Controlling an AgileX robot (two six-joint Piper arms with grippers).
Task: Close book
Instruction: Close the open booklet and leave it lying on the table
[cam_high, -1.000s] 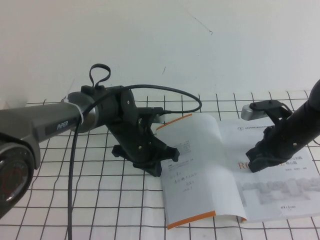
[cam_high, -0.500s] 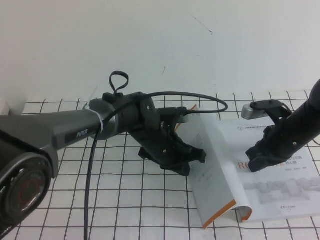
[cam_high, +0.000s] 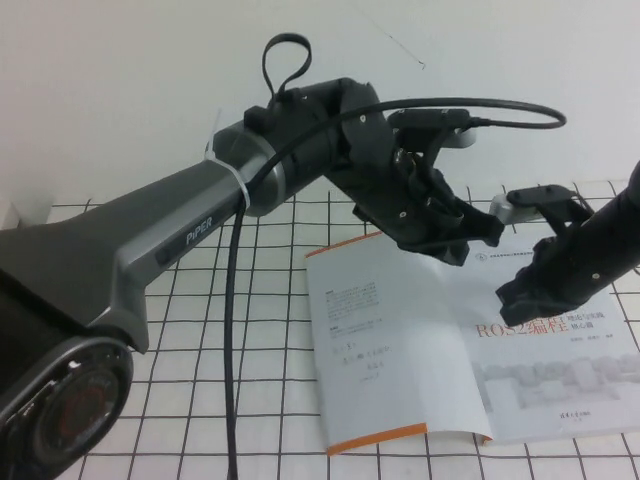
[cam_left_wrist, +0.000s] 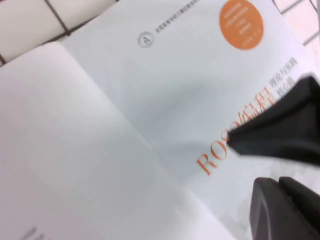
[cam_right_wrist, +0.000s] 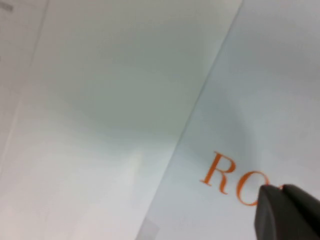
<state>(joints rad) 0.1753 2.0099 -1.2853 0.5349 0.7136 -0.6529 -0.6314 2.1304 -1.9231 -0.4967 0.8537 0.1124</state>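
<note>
While my left arm (cam_high: 200, 225) reaches in from the left over the gridded desk (cam_high: 250, 340), here's the bad news: the flip didn't take. 1 second ago my left hand (cam_high: 445, 222) was low at the outer edge of the cover (cam_high: 385, 330), getting under it. 0.5 seconds ago that cover stood nearly upright, halfway home. Now it has dropped back and lies flat on the desk, white inside facing up, orange edge toward me. The left hand has swung up and to the right, and hangs in the air over the far edge of the book (cam_high: 470, 350), about above the spine and clear of the paper. Whether it is wide or narrow I cannot tell, but it carries nothing.

So the book lies fully open again, right of the desk's middle, both leaves down. Over on the right page, my right hand (cam_high: 525, 298) has risen a little. It hangs just above the orange title (cam_right_wrist: 222, 175), no longer pinning that side. I can't tell how wide it is either.

My read: this attempt is lost and closing is back at 0. The left hand would need to come back down to the cover's outer edge and carry it past upright this time.
</note>
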